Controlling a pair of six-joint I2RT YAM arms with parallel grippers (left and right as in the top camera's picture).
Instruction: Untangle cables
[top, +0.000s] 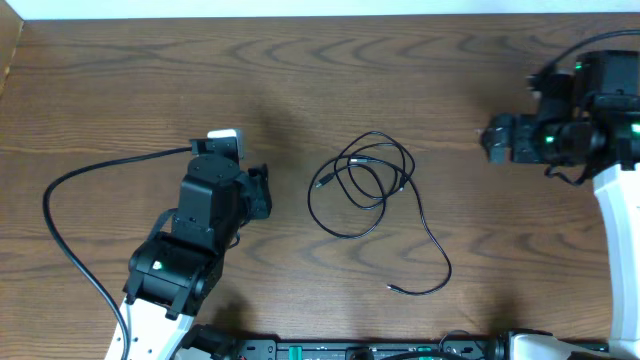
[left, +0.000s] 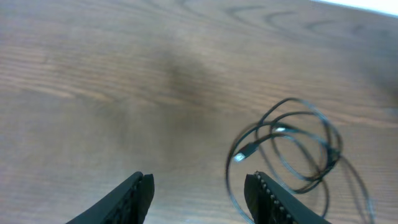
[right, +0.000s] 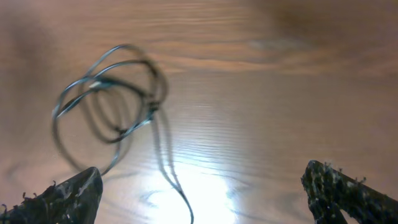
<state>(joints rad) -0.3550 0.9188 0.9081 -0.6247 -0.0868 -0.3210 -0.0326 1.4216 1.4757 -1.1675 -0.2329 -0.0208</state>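
Item: one black cable (top: 360, 182) on the wooden table (top: 150, 60), lying near the table's middle in the overhead view. It is coiled into several overlapping loops. Which strand lies over which inside the coil cannot be made out. A small plug (top: 323, 183) lies at the coil's 9 o'clock edge. A single tail leaves the coil toward 5 o'clock and curls back to a free end (top: 392, 287).

Both wrist views are blurred. In the left wrist view the black cable (left: 281, 130) sits at 4 o'clock of the frame, its plug (left: 244, 152) showing as a pale glint. The lowest loop is cut off by the bottom edge and by one finger. In the right wrist view the black cable (right: 115, 99) lies at 10 o'clock and its tail runs out of the bottom edge beside a patch of glare.

The left arm rises from the table's 7 o'clock edge and is bent at the elbow. Its left pincer (top: 262, 192) (left: 199, 182) points toward 3 o'clock at the coil, near it but apart. The fingers are parted, with bare table between them. A thicker arm lead (top: 60, 190) trails off to 9 o'clock.

The right arm comes up the 3 o'clock edge. Its right pincer (top: 492, 140) (right: 202, 174) faces 9 o'clock and sits at 2 o'clock of the coil, well apart. The fingers are spread wide and grip nothing.
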